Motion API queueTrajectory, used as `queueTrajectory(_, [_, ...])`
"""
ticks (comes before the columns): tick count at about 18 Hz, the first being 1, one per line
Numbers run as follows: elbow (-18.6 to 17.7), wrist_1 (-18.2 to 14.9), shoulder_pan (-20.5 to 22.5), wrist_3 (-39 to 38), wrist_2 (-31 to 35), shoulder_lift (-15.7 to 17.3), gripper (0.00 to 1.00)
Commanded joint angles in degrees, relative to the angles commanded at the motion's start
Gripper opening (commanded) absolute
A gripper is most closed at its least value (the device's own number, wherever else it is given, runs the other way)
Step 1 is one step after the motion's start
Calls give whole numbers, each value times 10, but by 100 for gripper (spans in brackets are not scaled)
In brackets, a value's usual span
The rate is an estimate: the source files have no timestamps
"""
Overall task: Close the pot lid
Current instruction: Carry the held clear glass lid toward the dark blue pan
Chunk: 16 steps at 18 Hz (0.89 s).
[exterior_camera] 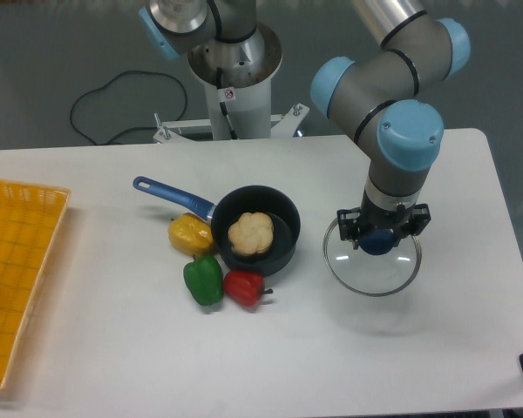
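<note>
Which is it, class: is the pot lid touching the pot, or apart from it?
Apart. The fixed camera view shows bare table between the pot lid and the pot.

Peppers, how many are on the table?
3. The yellow pepper sits under the pot handle, the green pepper in front of it, and the red pepper beside the green. None seems hidden.
</note>
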Motion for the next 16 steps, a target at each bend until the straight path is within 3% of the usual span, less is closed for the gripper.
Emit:
queueTrajectory(8, [-32,2,-10,-1,-2,14,55])
queueTrajectory(16, [-86,8,-18,-2,-18,68,55])
